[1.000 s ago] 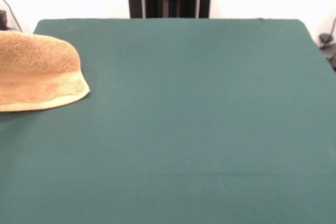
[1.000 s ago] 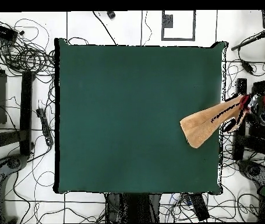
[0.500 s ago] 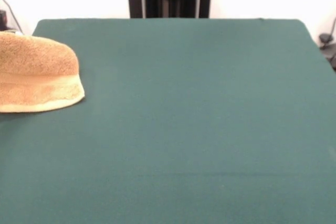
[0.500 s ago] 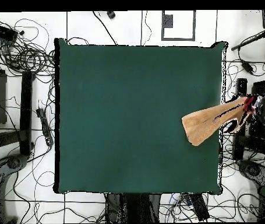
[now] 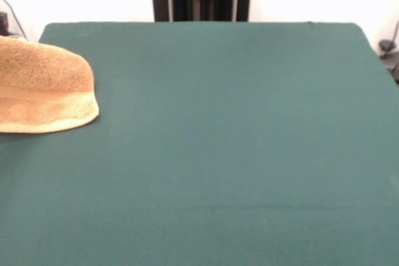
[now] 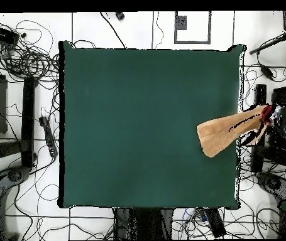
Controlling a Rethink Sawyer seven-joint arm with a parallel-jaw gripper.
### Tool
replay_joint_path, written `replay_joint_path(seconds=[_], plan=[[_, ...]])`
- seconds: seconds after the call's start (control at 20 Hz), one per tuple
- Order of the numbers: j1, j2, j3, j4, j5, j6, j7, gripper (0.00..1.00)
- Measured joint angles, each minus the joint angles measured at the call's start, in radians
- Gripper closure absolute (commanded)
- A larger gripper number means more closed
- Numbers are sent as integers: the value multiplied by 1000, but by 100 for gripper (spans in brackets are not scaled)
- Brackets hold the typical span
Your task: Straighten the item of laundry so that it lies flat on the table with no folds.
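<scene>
Golden-tan terry cloth fills the left edge of the front view: the hand towel (image 5: 43,88) hangs or drapes there in a rounded bulge, its paler woven band running along the lower hem, with the rest of it cut off by the picture's edge. Beneath and beside it spreads the table (image 5: 237,141), covered in plain dark green cloth, bare over nearly all its surface. From overhead the towel (image 6: 224,133) shows as 1 long tapering strip — wide and rounded where it lies over the table's right edge, narrowing as it stretches out past that edge toward the gripper (image 6: 272,117). The gripper sits off the table, over the floor, and the narrow end of the towel runs right up to it; the towel appears gathered there, with the fingers pinched on the cloth. Cables (image 6: 26,56) lie in loops on the white floor around the table — thickest at the overhead view's upper left.
</scene>
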Motion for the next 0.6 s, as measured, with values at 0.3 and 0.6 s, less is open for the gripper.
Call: replay_joint_path(seconds=[0.3,0.6], plan=[[16,-53,0,110,23,-70,0,100],[67,-96,-1,194,31,-147,0,100]])
